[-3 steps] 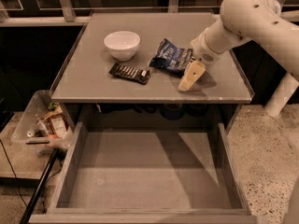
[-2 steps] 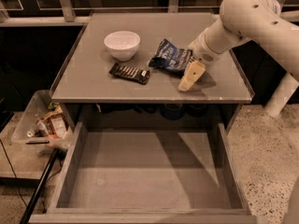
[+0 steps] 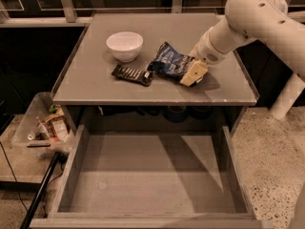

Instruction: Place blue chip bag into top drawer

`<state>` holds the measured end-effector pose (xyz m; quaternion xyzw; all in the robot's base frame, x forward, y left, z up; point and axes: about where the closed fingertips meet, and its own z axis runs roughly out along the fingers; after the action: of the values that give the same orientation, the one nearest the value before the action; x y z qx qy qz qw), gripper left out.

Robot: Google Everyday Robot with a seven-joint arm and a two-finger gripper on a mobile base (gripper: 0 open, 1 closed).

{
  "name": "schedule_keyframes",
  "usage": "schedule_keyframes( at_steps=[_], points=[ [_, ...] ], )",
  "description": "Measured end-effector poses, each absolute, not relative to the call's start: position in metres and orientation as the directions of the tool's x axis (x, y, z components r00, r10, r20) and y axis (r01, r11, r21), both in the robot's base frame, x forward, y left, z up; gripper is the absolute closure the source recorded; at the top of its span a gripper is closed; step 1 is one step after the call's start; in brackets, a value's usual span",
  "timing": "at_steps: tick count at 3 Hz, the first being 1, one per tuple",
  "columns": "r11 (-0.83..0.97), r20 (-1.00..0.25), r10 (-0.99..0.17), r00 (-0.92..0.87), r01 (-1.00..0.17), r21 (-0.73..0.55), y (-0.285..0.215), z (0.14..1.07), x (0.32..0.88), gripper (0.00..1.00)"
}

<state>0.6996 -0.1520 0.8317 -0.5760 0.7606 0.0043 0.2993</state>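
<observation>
The blue chip bag (image 3: 169, 63) is crinkled dark-blue foil with white lettering and lies on the gray cabinet top (image 3: 157, 87), right of centre. My gripper (image 3: 192, 74), cream-coloured at its tip, reaches in from the upper right on the white arm (image 3: 252, 18) and sits low over the cabinet top, right against the bag's right end. The top drawer (image 3: 150, 180) is pulled fully open below the cabinet top. It is a wide, shallow gray box, and its flat bottom shows bare.
A white bowl (image 3: 125, 45) stands at the back left of the cabinet top. A flat black-wrapped bar (image 3: 133, 74) lies just left of the bag. A clear plastic bin of snacks (image 3: 45, 125) sits to the left. A white post (image 3: 286, 99) stands at the right.
</observation>
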Motion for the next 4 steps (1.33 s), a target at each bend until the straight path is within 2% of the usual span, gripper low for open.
schedule_keyframes(
  at_steps=[1,2,4],
  points=[
    [0.336,-0.46,-0.874,-0.157,-0.879,-0.338,-0.152,0.832,0.7,0.87],
    [0.336,-0.46,-0.874,-0.157,-0.879,-0.338,-0.152,0.841,0.7,1.0],
    [0.357,-0.465,-0.869,-0.167,-0.864,-0.356,-0.169,0.87,0.682,1.0]
  ],
)
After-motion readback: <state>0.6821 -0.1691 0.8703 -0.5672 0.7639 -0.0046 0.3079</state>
